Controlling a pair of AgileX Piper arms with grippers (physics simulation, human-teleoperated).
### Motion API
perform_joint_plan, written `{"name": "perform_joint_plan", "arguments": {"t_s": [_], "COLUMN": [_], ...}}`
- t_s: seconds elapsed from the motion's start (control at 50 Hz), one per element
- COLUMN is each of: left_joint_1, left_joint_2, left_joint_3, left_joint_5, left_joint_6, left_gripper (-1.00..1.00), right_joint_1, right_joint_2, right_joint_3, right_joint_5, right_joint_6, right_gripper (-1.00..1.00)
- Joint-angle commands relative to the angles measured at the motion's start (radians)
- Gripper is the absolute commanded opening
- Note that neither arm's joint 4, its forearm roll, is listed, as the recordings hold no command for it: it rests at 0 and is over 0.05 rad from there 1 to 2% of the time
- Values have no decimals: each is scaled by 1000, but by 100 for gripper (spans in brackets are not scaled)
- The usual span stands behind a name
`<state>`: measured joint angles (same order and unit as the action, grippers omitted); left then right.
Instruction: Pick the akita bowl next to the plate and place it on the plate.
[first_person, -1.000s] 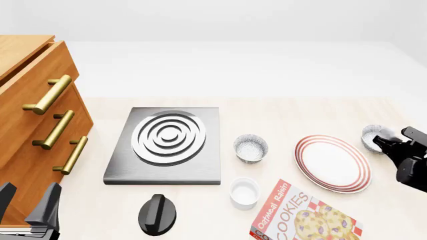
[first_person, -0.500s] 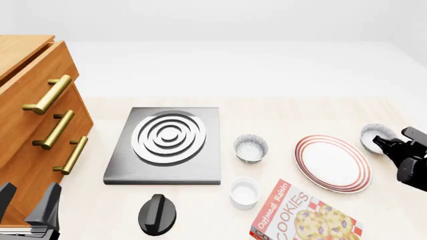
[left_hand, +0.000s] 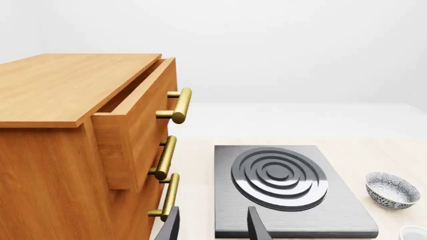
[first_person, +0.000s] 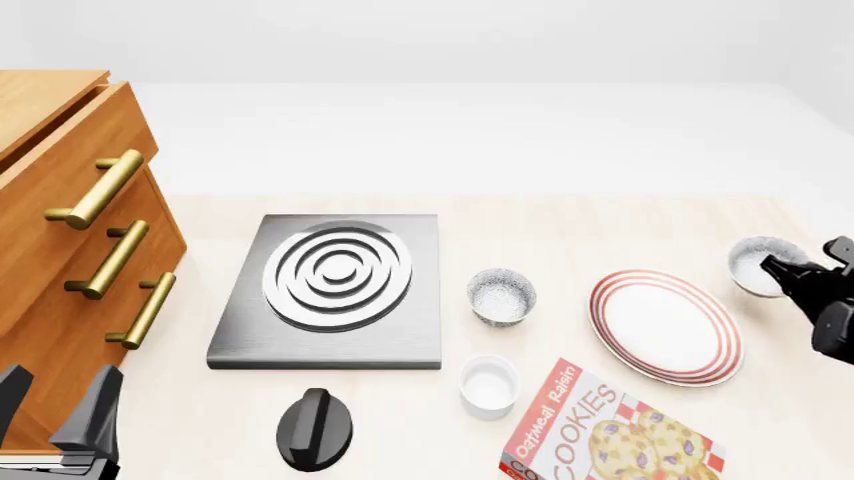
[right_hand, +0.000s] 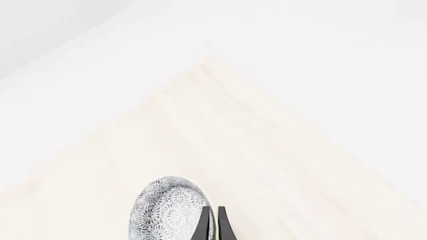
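Observation:
The plate (first_person: 665, 326), white with red rings, lies right of centre on the table. Just past its far right edge is the akita bowl (first_person: 755, 262), white inside and speckled outside. My right gripper (first_person: 773, 268) is shut on its rim. In the right wrist view the fingers (right_hand: 204, 226) pinch the rim, and the bowl's speckled outside (right_hand: 165, 210) faces the camera, seemingly tilted and raised off the table. My left gripper (first_person: 54, 405) stands open at the front left corner with nothing in it; its fingertips (left_hand: 172, 227) show beside the cabinet.
A look-alike speckled bowl (first_person: 502, 296) (left_hand: 391, 190) sits between the plate and the grey stove plate (first_person: 334, 290). A white cup (first_person: 489, 385), a cookie box (first_person: 607, 432) and a black knob (first_person: 315, 428) lie along the front. A wooden drawer cabinet (first_person: 80, 230) fills the left.
The right gripper has moved a little up and to the right with the akita bowl, carrying it slightly away from the plate. The left arm has not moved.

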<state>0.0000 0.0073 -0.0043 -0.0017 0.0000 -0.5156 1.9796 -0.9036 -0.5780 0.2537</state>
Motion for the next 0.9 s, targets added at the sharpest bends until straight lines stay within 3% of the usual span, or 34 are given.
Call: {"name": "perform_joint_plan", "arguments": {"t_s": [0.02, 0.9], "left_joint_1": [0, 0], "left_joint_2": [0, 0], "left_joint_3": [0, 0], "left_joint_5": [0, 0], "left_joint_6": [0, 0], "left_gripper": [100, 100], "right_joint_1": [1, 49], "right_joint_2": [-85, -398], "right_joint_3": [19, 142], "right_joint_5": [29, 132], "right_joint_6": [18, 49], "right_gripper": [-100, -100]}}
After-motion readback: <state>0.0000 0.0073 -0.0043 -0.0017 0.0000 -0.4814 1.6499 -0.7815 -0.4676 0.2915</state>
